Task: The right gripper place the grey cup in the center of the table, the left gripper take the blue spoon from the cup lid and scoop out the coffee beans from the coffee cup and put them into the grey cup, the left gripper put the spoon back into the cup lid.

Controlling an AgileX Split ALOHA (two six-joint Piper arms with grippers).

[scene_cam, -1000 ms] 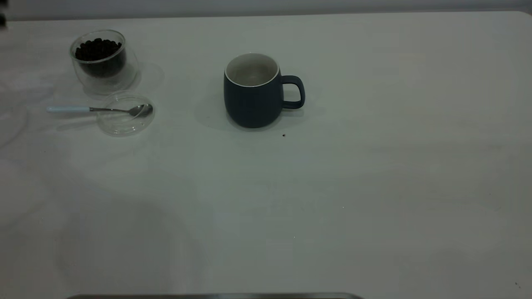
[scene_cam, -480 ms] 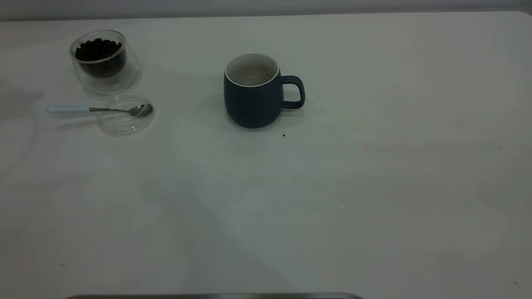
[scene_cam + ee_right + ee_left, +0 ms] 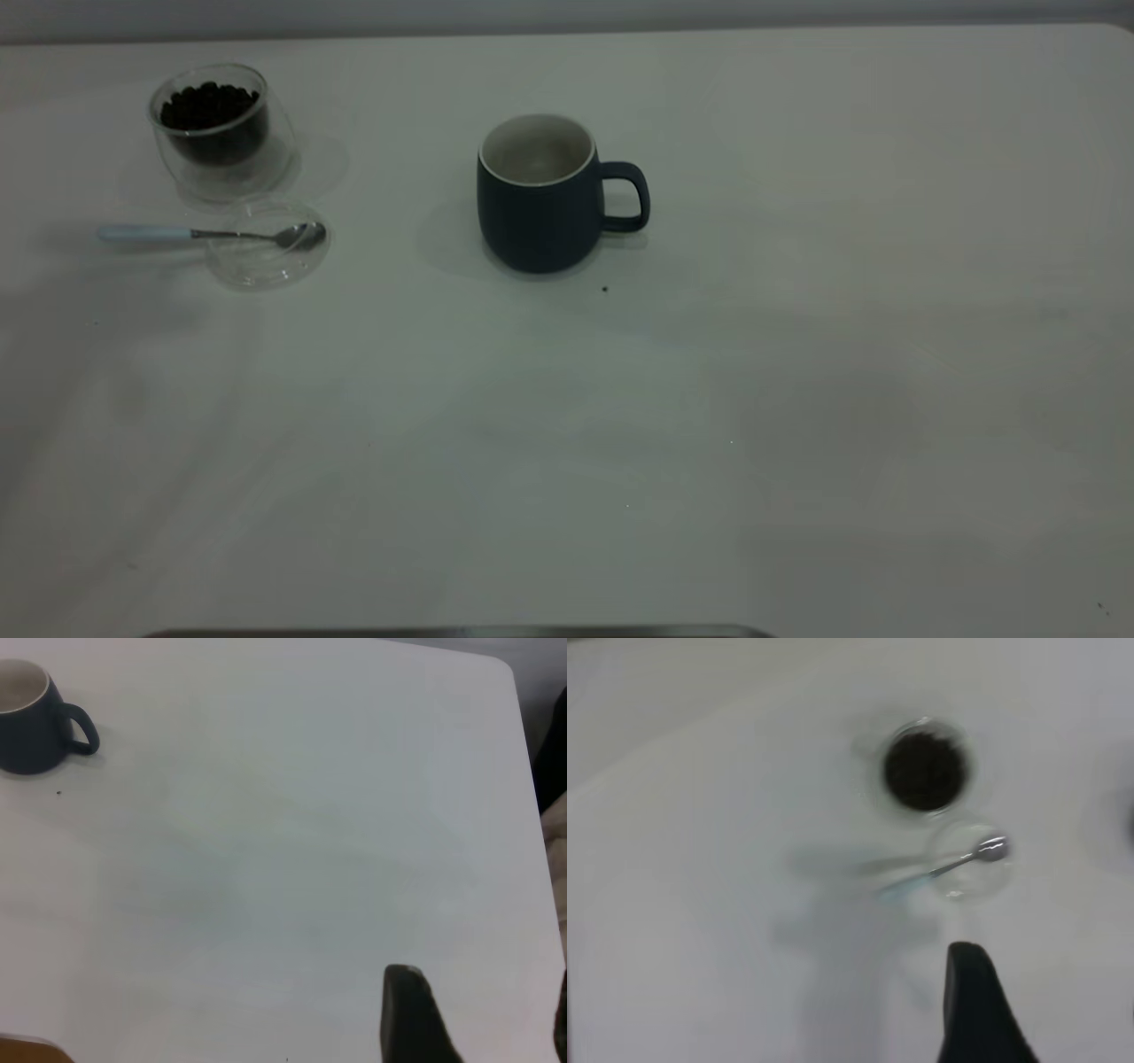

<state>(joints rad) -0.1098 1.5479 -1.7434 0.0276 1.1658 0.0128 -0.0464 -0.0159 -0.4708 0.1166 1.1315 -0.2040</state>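
**Mug placed, spoon on the lid**

Landmark: the dark blue-grey ceramic mug with loop handle, the grey cup (image 3: 540,195), standing upright near the middle of the plain white matte table (image 3: 797,399), handle turned toward the right arm's side. It appears empty.

On the left-arm side of the mug, well apart from it: the small clear double-walled glass coffee cup (image 3: 217,128), upright, holding dark coffee beans (image 3: 209,105). Just beside that glass, on its nearer side, lies the shallow clear round cup lid (image 3: 266,246). The pale-blue-handled metal teaspoon, the blue spoon (image 3: 190,234), rests with its bowl in the lid and its handle pointing away from the mug.

Left gripper (image 3: 976,1010): above the table, looking down on lid and glass; only one dark finger shows, but the gripper is open. It holds nothing visible. Right gripper (image 3: 416,1014): well apart from the mug, over bare table; it is part open.

Judgement: mug placement looks done; the left gripper is rising away, and the spoon stays on the lid.

Risks:
- Thin handle lying low; a shallow pinch may slip.
- Light lid may skid or flip if the spoon levers on its rim.
- The glass sits close by; a wide approach could knock it and spill beans.
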